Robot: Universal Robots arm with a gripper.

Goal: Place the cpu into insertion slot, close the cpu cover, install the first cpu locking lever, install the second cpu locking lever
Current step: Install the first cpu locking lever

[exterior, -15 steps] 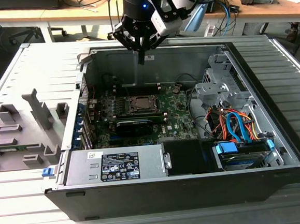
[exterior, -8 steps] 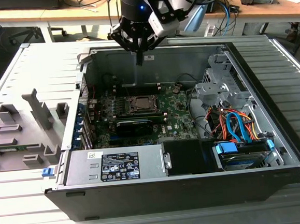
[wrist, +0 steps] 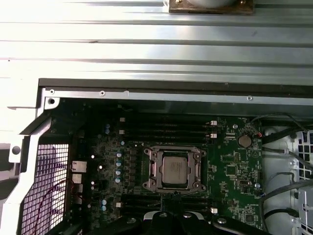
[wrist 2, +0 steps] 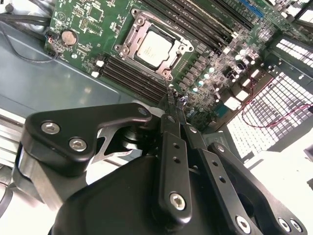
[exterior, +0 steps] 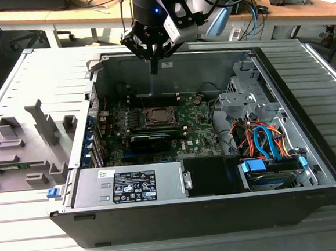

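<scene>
The cpu (wrist: 174, 169) lies flat, edges square with the cpu cover (wrist: 154, 169).

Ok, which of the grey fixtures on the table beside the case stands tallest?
The narrow upright post in the middle of the group. It rises well above the grey blocks around it, which are all squat and low.

Computer case (exterior: 192, 208), power supply (exterior: 126, 184), blue cables (exterior: 265, 141)

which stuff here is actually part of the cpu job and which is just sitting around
For the job: cpu; cpu cover framing it; gripper hovering above them.
Just there: power supply; orange and blue cables; coin battery; grey fixtures.
</scene>
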